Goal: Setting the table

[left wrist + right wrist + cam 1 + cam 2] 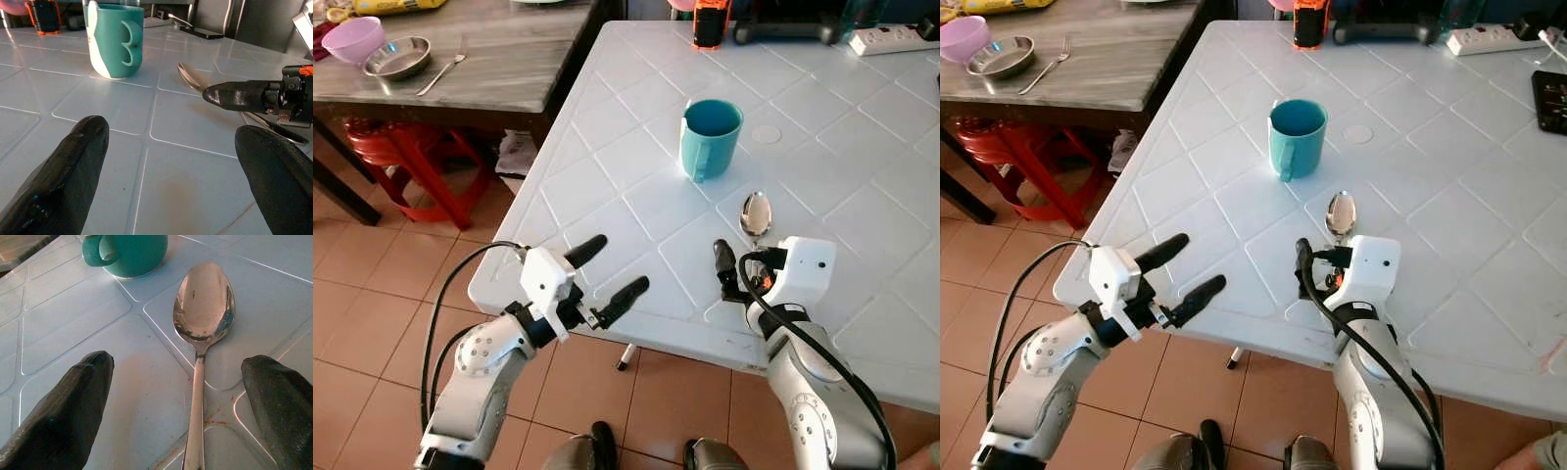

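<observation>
From the head, the spoon [756,212] is seen flat on the white table [607,176] beside the mug [710,137]; in the right wrist view, the open right gripper [178,401] straddles its handle, so thin metal could be slipped over; in the left wrist view, the left gripper [171,171] is spread, empty.

a teal mug [711,137] stands upright and empty on the white counter [607,186], its handle turned toward the near edge. just beside it, nearer that edge, a shiny metal spoon [201,333] lies flat, bowl up and pointing toward the mug, its handle running back between the right end effector's [188,401] spread fingers.
</observation>
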### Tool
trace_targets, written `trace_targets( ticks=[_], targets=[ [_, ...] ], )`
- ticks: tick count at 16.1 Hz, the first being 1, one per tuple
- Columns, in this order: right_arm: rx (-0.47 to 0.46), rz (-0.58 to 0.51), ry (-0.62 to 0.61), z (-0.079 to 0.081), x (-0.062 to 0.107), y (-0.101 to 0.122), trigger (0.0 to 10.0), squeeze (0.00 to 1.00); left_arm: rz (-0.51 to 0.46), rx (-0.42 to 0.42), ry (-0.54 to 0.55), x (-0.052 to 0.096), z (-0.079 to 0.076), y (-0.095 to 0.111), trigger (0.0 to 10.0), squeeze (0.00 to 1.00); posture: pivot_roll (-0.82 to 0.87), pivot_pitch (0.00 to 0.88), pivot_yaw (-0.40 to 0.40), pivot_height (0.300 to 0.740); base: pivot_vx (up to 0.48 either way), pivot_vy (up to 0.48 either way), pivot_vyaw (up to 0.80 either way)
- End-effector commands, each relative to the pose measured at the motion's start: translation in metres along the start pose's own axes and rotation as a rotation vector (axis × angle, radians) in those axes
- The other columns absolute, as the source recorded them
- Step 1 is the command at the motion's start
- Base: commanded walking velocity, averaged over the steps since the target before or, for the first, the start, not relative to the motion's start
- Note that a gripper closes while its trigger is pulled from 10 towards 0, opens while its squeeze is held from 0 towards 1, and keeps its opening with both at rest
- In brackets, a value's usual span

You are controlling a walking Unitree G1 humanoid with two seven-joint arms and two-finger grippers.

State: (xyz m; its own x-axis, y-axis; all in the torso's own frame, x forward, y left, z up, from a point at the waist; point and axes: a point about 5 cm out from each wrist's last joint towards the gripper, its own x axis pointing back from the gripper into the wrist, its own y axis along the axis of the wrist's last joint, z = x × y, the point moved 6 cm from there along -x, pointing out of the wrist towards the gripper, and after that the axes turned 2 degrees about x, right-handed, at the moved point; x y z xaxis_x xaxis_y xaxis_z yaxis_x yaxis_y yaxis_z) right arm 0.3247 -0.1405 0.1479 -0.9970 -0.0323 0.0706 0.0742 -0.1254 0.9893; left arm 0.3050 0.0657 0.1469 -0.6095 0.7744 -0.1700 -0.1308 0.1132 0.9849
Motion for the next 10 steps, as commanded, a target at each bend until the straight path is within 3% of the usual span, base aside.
trace_targets(
  ticks=[1, 4, 5, 6, 10],
  targets=[
    [-0.003, 0.043, -0.004, -0.002, 0.002, -0.009, 10.0, 0.0, 0.017, -0.009, -0.019, 0.002, -0.001, -0.005, 10.0, 0.0, -0.17, 0.235, 0.101, 0.74, 0.0, 0.0, 0.0],
    [-0.004, 0.081, -0.009, -0.003, 0.001, -0.016, 10.0, 0.0, 0.032, -0.041, -0.061, 0.003, -0.002, -0.008, 10.0, 0.0, -0.17, 0.237, 0.099, 0.74, 0.0, 0.0, 0.0],
    [-0.024, 0.091, -0.011, -0.003, 0.0, -0.017, 7.6, 0.0, 0.039, -0.055, -0.073, 0.005, 0.0, -0.009, 10.0, 0.0, -0.17, 0.238, 0.097, 0.74, 0.0, 0.0, 0.0],
    [-0.012, 0.123, -0.018, -0.004, -0.001, -0.021, 0.0, 0.0, 0.04, -0.065, -0.072, 0.004, 0.003, -0.009, 10.0, 0.0, -0.17, 0.236, 0.096, 0.74, 0.0, 0.0, 0.0],
    [0.012, 0.244, -0.058, -0.016, 0.003, -0.043, 0.0, 0.0, 0.032, -0.073, -0.068, 0.002, 0.005, -0.007, 10.0, 0.0, -0.18, 0.235, 0.093, 0.74, 0.0, 0.0, 0.0]
  ],
)
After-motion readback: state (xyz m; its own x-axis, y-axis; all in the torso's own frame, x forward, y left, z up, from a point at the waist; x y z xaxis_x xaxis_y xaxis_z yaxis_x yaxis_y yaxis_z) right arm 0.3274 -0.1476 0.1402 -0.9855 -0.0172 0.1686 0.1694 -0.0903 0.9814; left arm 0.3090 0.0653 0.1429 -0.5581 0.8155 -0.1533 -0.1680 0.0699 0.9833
